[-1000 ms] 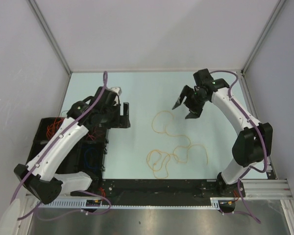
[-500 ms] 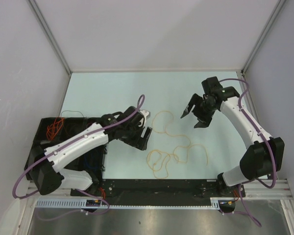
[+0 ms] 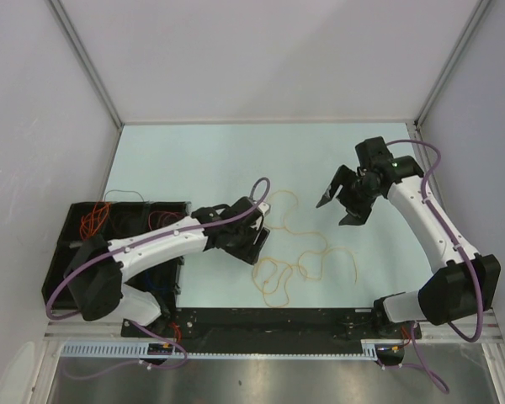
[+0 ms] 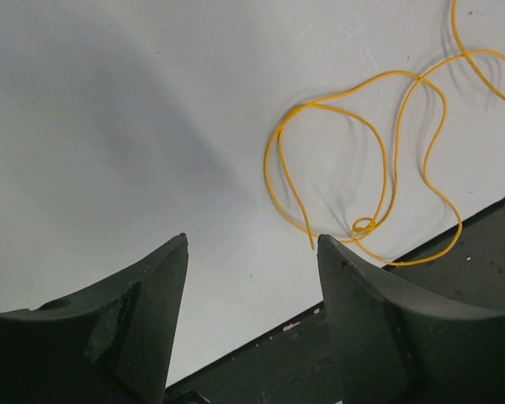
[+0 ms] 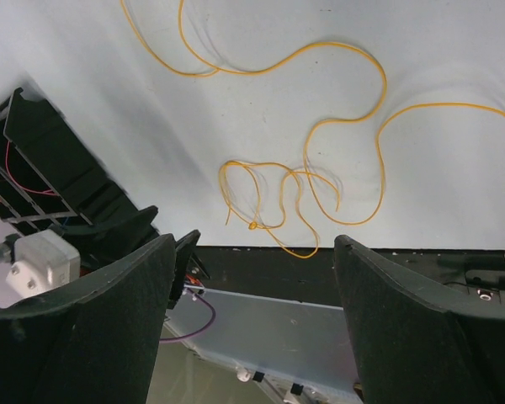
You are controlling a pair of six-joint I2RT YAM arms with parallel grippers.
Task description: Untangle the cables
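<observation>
Two grippers, both spread wide, holding nothing. From the top I see the left gripper (image 3: 257,240) just beside the yellow cable (image 3: 305,263) on the table (image 3: 202,160), the right gripper (image 3: 338,210) near its far side. My left wrist shows only yellow (the top also shows red cables (image 3: 91,223) in the black bin (image 3: 126,204)).

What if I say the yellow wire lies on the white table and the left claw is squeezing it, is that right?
Not quite. The yellow wire lies on the white table, but the left claw is open and holds nothing, as the left wrist view shows.
</observation>
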